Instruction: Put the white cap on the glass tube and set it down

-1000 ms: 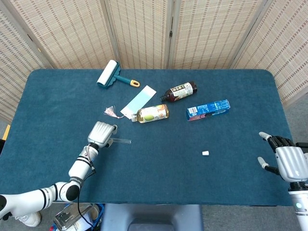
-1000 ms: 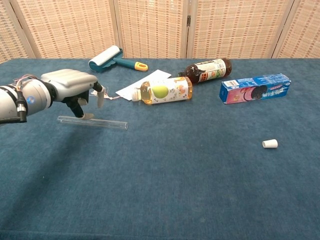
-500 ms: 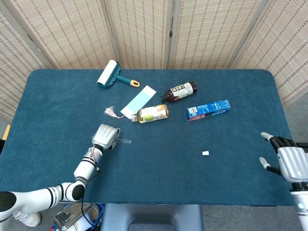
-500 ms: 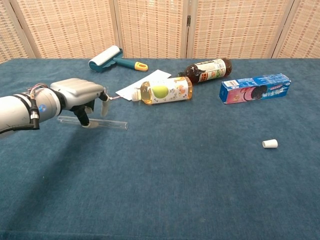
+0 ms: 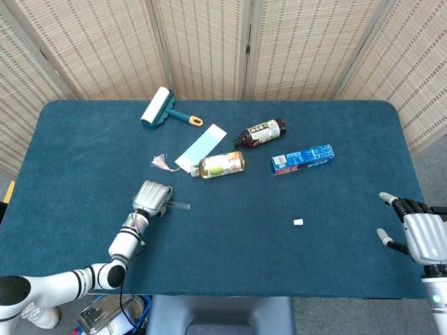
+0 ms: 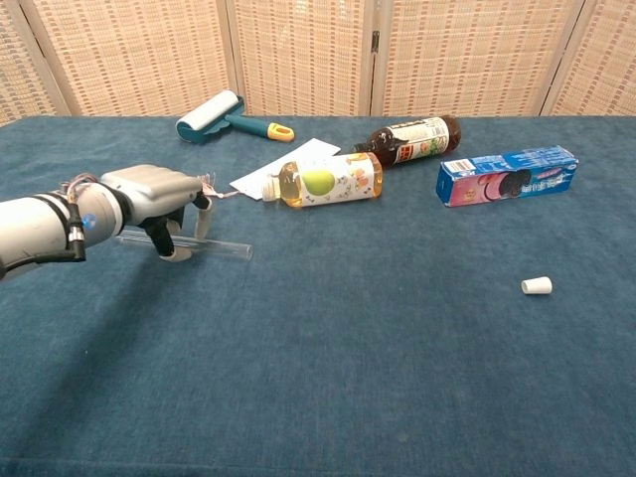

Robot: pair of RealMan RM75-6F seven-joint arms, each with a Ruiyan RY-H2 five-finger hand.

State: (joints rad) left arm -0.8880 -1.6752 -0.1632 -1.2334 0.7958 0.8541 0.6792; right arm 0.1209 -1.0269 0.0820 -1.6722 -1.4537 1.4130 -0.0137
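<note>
The left robot hand (image 6: 154, 196) sits over the glass tube (image 6: 214, 245), which lies flat on the blue surface (image 6: 348, 348). Its fingers (image 6: 164, 238) curl down around the tube; a firm grip cannot be confirmed. Only the head view shows the right robot hand (image 5: 419, 234), at the surface's right edge, fingers spread, holding nothing. The white cap (image 6: 537, 286) lies well apart from the tube, near the biscuit box (image 6: 509, 175).

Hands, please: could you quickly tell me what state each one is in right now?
Left hand: over the glass tube, fingers around it; grip cannot be told.
Right hand: open, holding nothing.
</note>
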